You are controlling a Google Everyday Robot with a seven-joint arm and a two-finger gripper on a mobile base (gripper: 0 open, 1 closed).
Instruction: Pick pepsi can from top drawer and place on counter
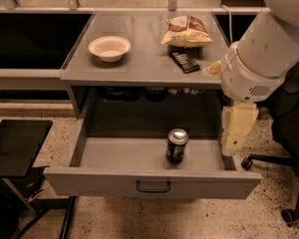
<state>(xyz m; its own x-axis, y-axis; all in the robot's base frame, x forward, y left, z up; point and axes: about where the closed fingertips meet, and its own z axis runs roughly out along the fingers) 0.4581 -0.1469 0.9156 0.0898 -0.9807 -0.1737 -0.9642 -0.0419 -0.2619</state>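
The pepsi can, dark with a shiny silver top, stands upright in the open top drawer, near its front and right of centre. The drawer is pulled fully out, with its grey front panel and dark handle facing me. The grey counter lies above and behind it. My gripper, cream-coloured, hangs from the big white arm over the drawer's right side wall. It is to the right of the can, about two can's widths away, and holds nothing that I can see.
On the counter are a white bowl, a chip bag and a flat black packet. A small black side table stands at the left. An office chair stands close at the right, on the speckled floor.
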